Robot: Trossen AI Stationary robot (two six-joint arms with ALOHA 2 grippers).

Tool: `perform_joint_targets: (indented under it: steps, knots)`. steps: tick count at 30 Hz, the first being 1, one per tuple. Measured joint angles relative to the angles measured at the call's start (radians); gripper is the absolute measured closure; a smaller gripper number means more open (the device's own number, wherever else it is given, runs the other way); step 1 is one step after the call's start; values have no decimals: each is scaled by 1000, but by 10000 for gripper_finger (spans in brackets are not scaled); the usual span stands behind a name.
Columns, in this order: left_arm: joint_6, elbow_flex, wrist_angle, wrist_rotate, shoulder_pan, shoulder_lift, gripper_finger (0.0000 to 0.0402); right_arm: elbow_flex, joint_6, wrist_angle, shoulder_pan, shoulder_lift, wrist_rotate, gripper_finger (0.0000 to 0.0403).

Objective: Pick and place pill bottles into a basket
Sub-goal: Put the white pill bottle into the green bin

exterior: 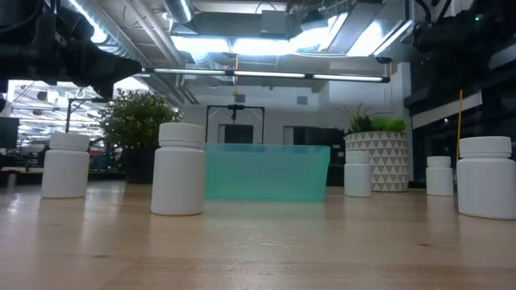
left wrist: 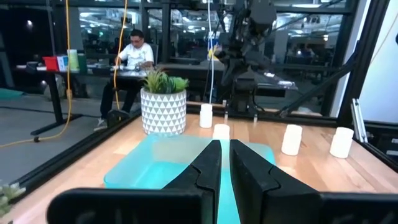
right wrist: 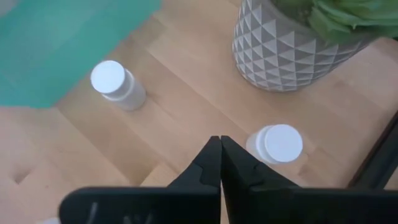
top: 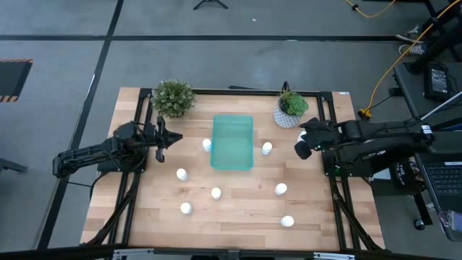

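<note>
The teal tray (top: 232, 142) lies at the table's middle, toward the far side. Several white pill bottles stand upright on their bases on the wood: one at the tray's left side (top: 207, 144), one at its right (top: 267, 148), others nearer the front (top: 182, 174) (top: 216, 193) (top: 281, 189). My left gripper (top: 177, 136) is shut and empty, left of the tray, pointing at it (left wrist: 224, 152). My right gripper (top: 298, 142) is shut and empty, hovering right of the tray above a bottle (right wrist: 277, 143) that stands just beside its fingertips (right wrist: 219, 142).
A leafy plant (top: 173, 97) stands at the far left and a plant in a white patterned pot (top: 290, 112) at the far right, close to my right gripper. Black frame rails run along the table's sides. A person sits in the room beyond (left wrist: 134, 56).
</note>
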Motion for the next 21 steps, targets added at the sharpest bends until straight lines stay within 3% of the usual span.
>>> perform_joint_targets:
  steps: [7, 11, 21]
  knots:
    - [0, 0, 54, -29, 0, 0, 374, -1, -14, 3, 0, 12, 0, 383]
    - [0, 0, 54, -90, 0, 0, 374, -1, 78, -4, -13, 12, 9, 367]
    - [69, 0, 54, -181, 0, 0, 368, -1, 164, -64, -18, 12, 28, 289]
